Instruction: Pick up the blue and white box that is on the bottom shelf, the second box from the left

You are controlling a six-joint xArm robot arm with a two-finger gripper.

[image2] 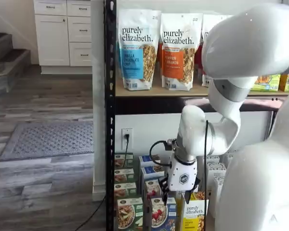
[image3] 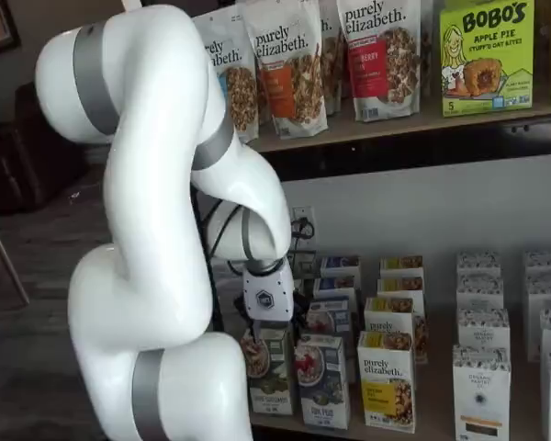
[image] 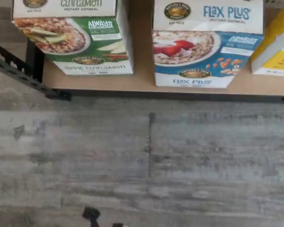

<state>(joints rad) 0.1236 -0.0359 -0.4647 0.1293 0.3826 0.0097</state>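
Note:
The blue and white box (image: 206,47) reads "Flax Plus" and pictures a bowl of flakes with red berries. It stands at the front of the bottom shelf (image: 142,82), between a green-topped box (image: 73,40) and a yellow box (image: 277,45). It also shows in both shelf views (image2: 159,215) (image3: 323,381). My gripper (image2: 181,195) hangs in front of the shelf, a little above and before the front row of boxes. Its black fingers stand apart and hold nothing, so it is open. It touches no box. In a shelf view the gripper (image3: 264,331) hovers by the green-topped box (image3: 272,372).
More rows of the same boxes stand behind the front ones. White boxes (image3: 482,377) fill the shelf's right side. Granola bags (image2: 137,48) sit on the upper shelf. A black upright (image2: 110,115) frames the rack's left edge. Grey plank floor (image: 142,156) lies before the shelf.

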